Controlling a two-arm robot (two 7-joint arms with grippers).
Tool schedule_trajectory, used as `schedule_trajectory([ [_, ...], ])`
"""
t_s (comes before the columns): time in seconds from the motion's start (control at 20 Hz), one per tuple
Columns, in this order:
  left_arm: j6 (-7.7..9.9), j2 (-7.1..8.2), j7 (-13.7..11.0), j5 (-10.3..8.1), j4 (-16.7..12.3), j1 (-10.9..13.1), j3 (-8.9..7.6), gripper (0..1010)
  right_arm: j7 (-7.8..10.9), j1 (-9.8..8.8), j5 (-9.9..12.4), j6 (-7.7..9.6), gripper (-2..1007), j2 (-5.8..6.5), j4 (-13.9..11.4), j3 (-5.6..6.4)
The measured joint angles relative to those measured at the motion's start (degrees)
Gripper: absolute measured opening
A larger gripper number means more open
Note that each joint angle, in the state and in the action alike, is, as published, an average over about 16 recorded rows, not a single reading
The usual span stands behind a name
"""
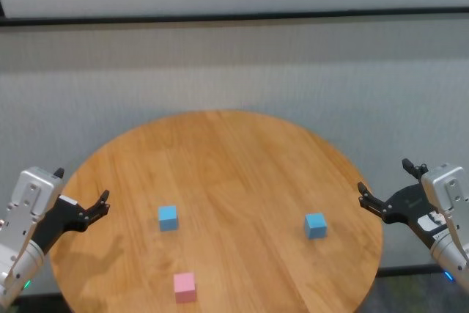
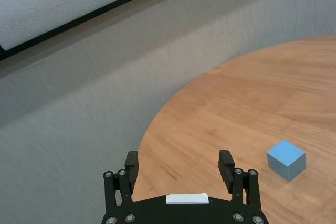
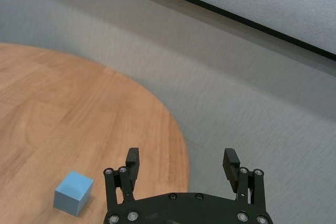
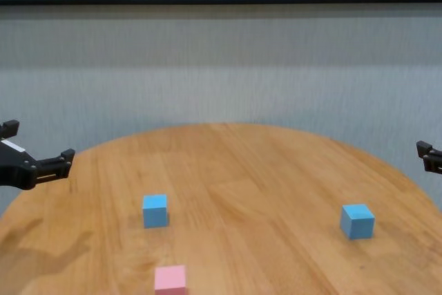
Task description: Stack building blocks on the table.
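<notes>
The left tool [image 1: 82, 191] is hovering released over the desk's [image 1: 234, 152] left edge. One blue block [image 1: 168, 218] is sitting left of centre, the pink block [image 1: 185, 286] nearer the front, another blue block [image 1: 316, 225] to the right. The right tool [image 1: 387, 186] is hanging released beyond the right edge.

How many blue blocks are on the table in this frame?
2. One blue block sits left of the table's centre, just beyond the pink block. The other blue block lies apart, toward the right edge. Nothing seems hidden.
</notes>
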Motion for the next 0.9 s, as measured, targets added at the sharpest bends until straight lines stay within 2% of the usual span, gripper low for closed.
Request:
schedule_trajectory([
  [0.9,-0.03,0.02,0.0,0.01,-0.1,0.1,-0.04,1002,0.0,0.0,0.0,0.0,1005,0.0,0.0,0.0],
])
